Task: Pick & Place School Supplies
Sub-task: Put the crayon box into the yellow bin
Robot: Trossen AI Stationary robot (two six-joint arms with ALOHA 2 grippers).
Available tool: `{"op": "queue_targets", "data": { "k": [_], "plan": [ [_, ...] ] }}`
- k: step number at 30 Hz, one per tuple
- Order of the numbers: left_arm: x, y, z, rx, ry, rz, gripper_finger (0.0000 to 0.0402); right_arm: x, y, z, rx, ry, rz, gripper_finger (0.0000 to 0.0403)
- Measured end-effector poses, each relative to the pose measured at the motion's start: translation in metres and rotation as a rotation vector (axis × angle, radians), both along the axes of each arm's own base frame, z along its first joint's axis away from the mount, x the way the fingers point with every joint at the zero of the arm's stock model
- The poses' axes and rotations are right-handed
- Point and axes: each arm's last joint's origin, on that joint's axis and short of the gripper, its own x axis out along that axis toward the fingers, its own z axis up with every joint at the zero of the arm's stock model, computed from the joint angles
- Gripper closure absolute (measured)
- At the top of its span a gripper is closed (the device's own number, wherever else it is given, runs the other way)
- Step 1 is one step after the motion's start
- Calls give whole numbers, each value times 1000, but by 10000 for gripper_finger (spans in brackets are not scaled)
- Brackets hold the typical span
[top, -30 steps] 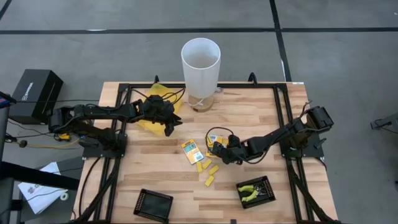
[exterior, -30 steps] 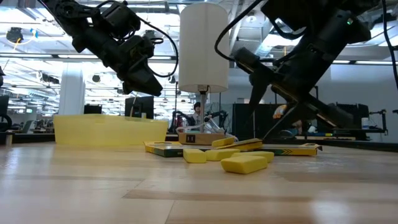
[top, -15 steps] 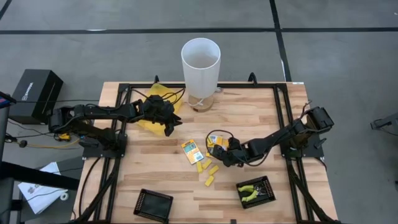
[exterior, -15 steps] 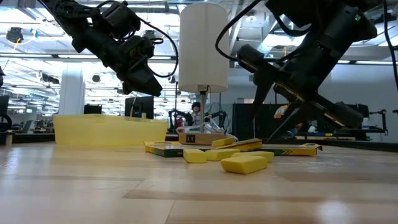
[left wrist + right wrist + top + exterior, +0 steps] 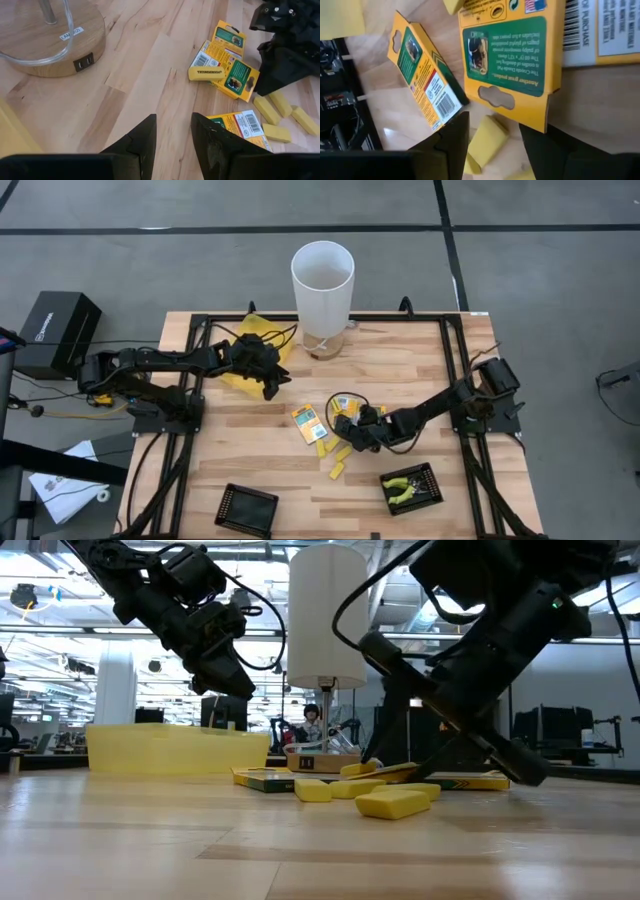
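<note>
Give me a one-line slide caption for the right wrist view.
Right gripper, fingers open, poised just above a short yellow piece beside two yellow-orange packets on the wooden table.

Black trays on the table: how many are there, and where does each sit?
2. One tray sits at the table's front edge on the left arm's side, apparently empty; the other tray sits front on the right arm's side, holding green-handled pliers.

High cam looks down at a slant on my table (image 5: 400, 370). Low cam sits at table-top level, facing the room. My left wrist cam looks across at the packets (image 5: 227, 70) from farther off; right wrist cam is close over them — shared by all four views.
</note>
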Motion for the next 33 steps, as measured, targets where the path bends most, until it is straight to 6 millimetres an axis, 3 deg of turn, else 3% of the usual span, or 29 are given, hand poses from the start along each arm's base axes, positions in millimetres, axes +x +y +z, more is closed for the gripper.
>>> {"op": "queue_targets", "data": {
  "k": [13, 28, 33],
  "plan": [
    [0, 0, 0, -1, 2, -3, 284, -6, -2, -1, -36, 54, -30, 265],
    [-1, 0, -1, -5, 13, -3, 284, -17, -11, 13, -119, 106, -58, 245],
    [-1, 0, -1, -8, 16, -2, 284, -17, -12, 13, -113, 112, -66, 287]
  ]
}}
